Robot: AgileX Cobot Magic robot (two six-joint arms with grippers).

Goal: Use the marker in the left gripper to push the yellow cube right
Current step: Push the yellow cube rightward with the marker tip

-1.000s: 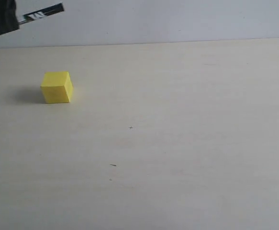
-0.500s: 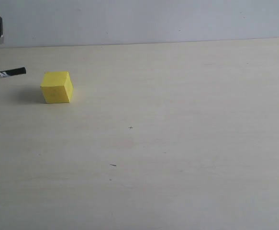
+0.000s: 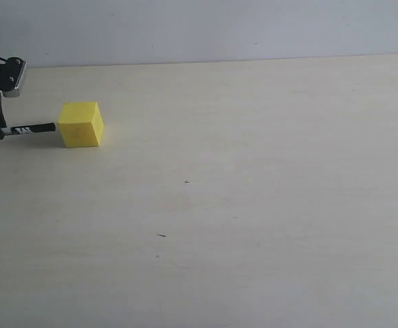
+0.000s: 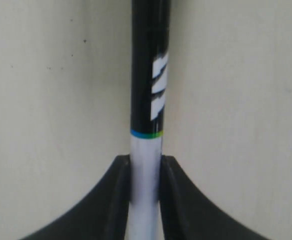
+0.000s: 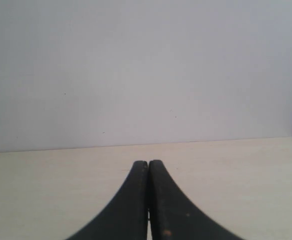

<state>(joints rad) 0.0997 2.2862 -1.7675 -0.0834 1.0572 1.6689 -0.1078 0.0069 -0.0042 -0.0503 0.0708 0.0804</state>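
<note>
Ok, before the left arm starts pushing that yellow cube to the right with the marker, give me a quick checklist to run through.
1. Grip on the marker: ok, the left gripper has its jaws shut on the white barrel.
2. Tip placed at the left side of the yellow cube, about mid-height: ok.
3. Tip touching the cube: cannot tell, as any gap is too small to see.
4. The table to the right of the cube free of obstacles: ok in the exterior view.
5. The right gripper out of the way: ok, it is shut, empty, and absent from the exterior view.
</note>
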